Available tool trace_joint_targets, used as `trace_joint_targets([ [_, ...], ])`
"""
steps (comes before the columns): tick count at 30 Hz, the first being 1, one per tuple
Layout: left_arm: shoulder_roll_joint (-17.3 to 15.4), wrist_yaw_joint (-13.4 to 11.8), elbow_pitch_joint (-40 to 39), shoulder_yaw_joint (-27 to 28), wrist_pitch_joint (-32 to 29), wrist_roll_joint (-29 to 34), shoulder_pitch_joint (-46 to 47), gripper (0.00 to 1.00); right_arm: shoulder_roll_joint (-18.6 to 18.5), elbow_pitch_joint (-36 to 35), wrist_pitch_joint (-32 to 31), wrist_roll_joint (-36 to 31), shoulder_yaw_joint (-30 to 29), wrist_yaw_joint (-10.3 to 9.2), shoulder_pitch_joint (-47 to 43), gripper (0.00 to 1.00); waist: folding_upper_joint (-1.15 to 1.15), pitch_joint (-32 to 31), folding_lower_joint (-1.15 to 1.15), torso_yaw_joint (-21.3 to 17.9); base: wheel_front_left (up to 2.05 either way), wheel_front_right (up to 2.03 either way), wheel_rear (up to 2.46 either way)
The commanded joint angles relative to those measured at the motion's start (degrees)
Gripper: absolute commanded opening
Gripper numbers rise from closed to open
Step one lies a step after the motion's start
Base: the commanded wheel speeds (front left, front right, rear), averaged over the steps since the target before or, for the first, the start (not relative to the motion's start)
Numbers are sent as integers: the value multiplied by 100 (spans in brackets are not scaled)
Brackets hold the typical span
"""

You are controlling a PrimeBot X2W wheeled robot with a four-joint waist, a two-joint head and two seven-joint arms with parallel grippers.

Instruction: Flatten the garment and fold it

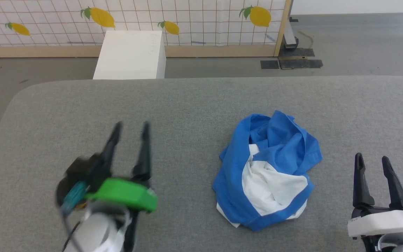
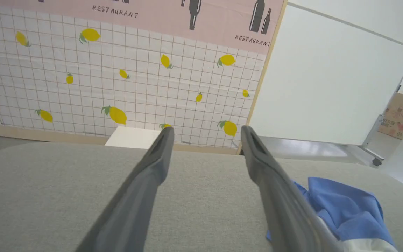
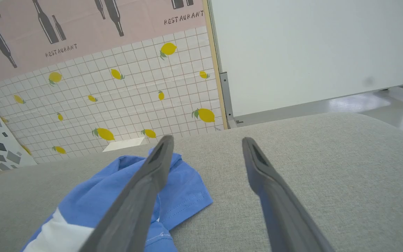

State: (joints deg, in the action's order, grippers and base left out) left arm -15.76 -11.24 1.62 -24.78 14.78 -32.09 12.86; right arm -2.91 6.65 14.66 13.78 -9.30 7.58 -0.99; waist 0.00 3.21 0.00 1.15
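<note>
The garment lies crumpled in a heap on the grey table, right of centre, blue cloth wrapped around a white patch. My left gripper hovers open to the garment's left, well apart from it, nothing between its fingers. At the lower right my right gripper stands open, empty, a short way right of the heap. The left wrist view has the garment past the right finger, gripper open. In the right wrist view the garment lies behind the left finger, gripper open.
A white box stands on the floor beyond the table's far edge, before a lemon-patterned tiled wall. A white panel on a metal stand is to the right. The table's left corner is rounded.
</note>
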Motion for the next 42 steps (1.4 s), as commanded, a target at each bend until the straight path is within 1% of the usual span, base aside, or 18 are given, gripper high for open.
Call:
trace_joint_targets([
  [1, 95, -60, -187, 275, 19, 271, -448, 100, 3, -26, 34, -48, 12, -9, -45, 100, 0, 7, 0, -19, 0, 0, 0],
  [2, 219, -67, -384, 600, 19, 436, -768, 100, 3, -29, 34, -62, 19, -9, -50, 100, 0, 9, 0, -27, 0, 0, 0],
  [3, 304, -33, -495, 802, 20, 573, -1021, 100, 3, -31, 34, -73, 25, -9, -54, 100, 0, 8, 0, -32, 0, 0, 0],
  [5, 486, 117, -630, 1159, 20, 923, -1535, 100, 3, -38, 34, -95, 26, -9, -64, 100, 0, -2, 0, -35, 0, 0, 0],
  [7, 708, 288, -617, 1386, 20, 1030, -1866, 100, 3, -40, 34, -117, 28, -9, -90, 100, 0, -28, 0, -20, 0, 0, 0],
  [8, 822, 413, -551, 1512, 20, 1147, -2046, 100, 3, -34, 34, -132, 42, -9, -123, 100, 0, -63, 0, -2, 0, 0, 0],
  [14, 1181, 941, -171, 1839, 21, 1336, -2344, 100, 3, 8, 34, -125, 80, -9, -249, 100, 0, -235, 0, 131, 0, 0, 0],
  [17, 1246, 1097, -76, 1902, 21, 1393, -2307, 100, 3, 84, 34, -98, 137, -9, -170, 100, 0, -280, 0, 195, 0, 0, 0],
  [21, 1278, 1198, -38, 1951, 21, 1449, -2262, 100, 3, 266, -63, -159, 244, -9, 221, 100, 0, -261, 0, 237, 0, 0, 0],
  [23, 1283, 1225, -45, 1963, 21, 1455, -2242, 100, -59, 318, -392, -227, 343, -9, 547, 100, 0, -206, 0, 241, 0, 0, 0],
  [25, 1285, 1224, -48, 1930, 21, 1415, -2203, 100, -213, 377, -895, -98, 475, -9, 905, 100, 0, -106, 0, 255, 0, 0, 0],
  [26, 1286, 1205, -44, 1853, 21, 1361, -2114, 100, -631, 465, -1712, 77, 779, -9, 1470, 100, 0, 81, 0, 290, 0, 0, 0],
  [30, 1287, 1177, -35, 1752, 21, 1313, -1944, 100, -1050, 703, -2828, 375, 1052, -9, 2206, 100, 0, 372, 0, 351, 0, 0, 0],
  [31, 1287, 1173, -35, 1729, 21, 1303, -1899, 100, -1139, 779, -3067, 397, 1098, -9, 2368, 100, 0, 437, 0, 369, 0, 0, 0],
  [33, 1287, 1163, -24, 1660, 21, 1274, -1788, 100, -1328, 1042, -3738, 440, 1208, -9, 2709, 100, 0, 584, 0, 437, 0, 0, 0],
  [34, 1287, 1157, -17, 1628, 21, 1260, -1743, 100, -1418, 1102, -3913, 410, 1281, -9, 2843, 100, 0, 642, 0, 472, 0, 0, 0],
  [36, 1287, 1135, -12, 1563, 21, 1218, -1639, 100, -1504, 1246, -4252, 451, 1357, -9, 3095, 100, 0, 783, 0, 554, 0, 0, 0],
  [42, 1288, 1095, 72, 1370, 21, 1132, -1386, 100, -1534, 1627, -5196, 655, 1554, -9, 3543, 100, 0, 1151, 0, 810, 0, 0, 0],
])
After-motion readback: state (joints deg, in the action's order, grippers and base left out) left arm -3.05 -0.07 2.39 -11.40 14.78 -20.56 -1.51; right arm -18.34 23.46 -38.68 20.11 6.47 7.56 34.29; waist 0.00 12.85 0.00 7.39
